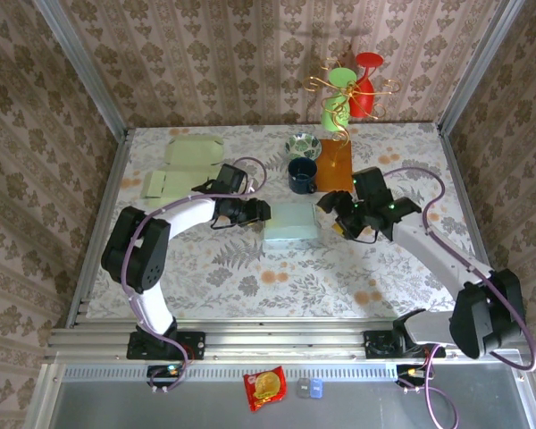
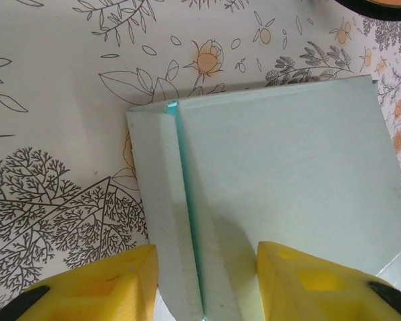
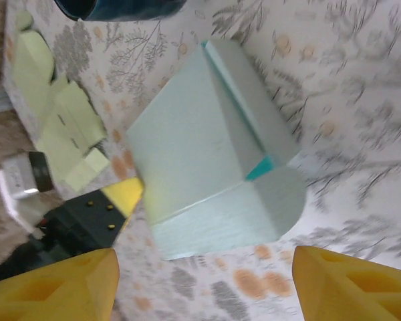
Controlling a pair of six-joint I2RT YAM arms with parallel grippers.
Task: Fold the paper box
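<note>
The pale paper box (image 1: 292,223) lies on the bench (image 1: 205,277) between both arms, its long axis running left to right. Your left gripper (image 1: 261,213), half open, straddles the left-end fold (image 2: 187,221), possibly touching it. Your right gripper (image 1: 330,215), wide open and empty, sits just off the rounded flap (image 3: 281,207).

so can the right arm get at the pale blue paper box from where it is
Probably yes: the right pincer is open just beside the pale blue folded paper box, with nothing between them; the left pincer straddles the opposite edge, out of the way.
</note>
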